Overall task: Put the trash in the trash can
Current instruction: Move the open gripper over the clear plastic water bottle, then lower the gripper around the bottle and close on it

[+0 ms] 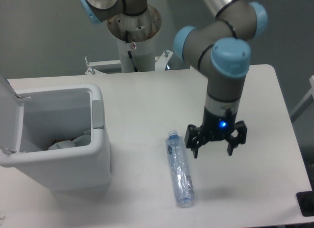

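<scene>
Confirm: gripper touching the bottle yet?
Apart. The fixed camera shows the open gripper to the right of the bottle, with bare table visible between its nearest finger and the bottle.

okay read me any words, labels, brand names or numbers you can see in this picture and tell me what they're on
No text can be read anywhere.
Bottle: no readable label; only crumpled clear plastic shows.
Trash can: plain white, no markings visible.
Gripper: only a blue light, no lettering.
</scene>
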